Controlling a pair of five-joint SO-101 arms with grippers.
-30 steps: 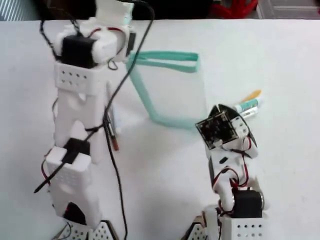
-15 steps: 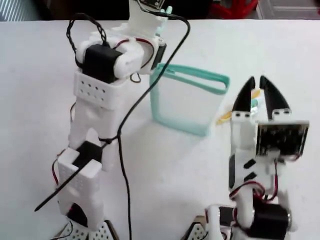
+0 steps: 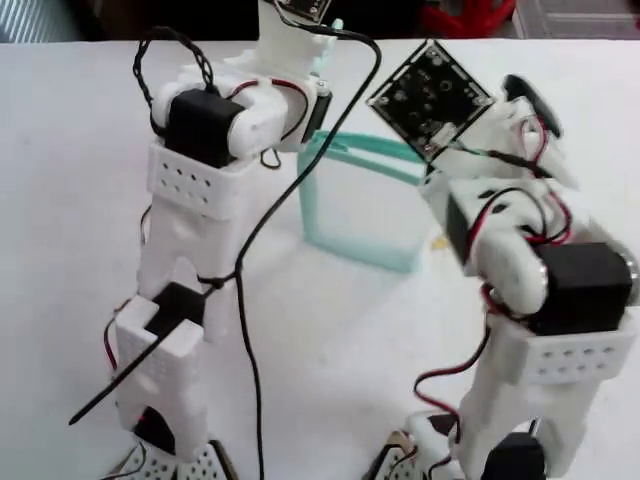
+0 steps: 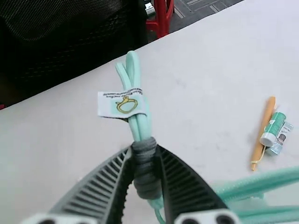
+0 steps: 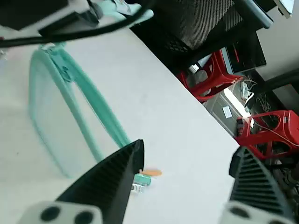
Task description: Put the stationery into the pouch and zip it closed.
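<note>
With the left pincer [image 4: 144, 156] pinching the green cord loop [image 4: 133, 79] of the clear mint-trimmed pouch [image 3: 365, 210] (a steady anchor), the spread right pincer [image 5: 187, 149] should straddle the slim orange pen [image 4: 263, 133] squarely.

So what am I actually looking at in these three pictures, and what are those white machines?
These are two small robot arms standing side by side at a white table. One picture looks down from a fixed camera above. The other two come from little cameras mounted on each arm's wrist, so you see the dark fingers up close. The left arm's fingers are shut on the teal loop of a clear pouch with teal edging. The right arm's fingers are spread wide open and hold nothing. On the table beside the pouch lie an orange pen and a small green-and-white tube. They are the stationery meant to go into the pouch.
</note>
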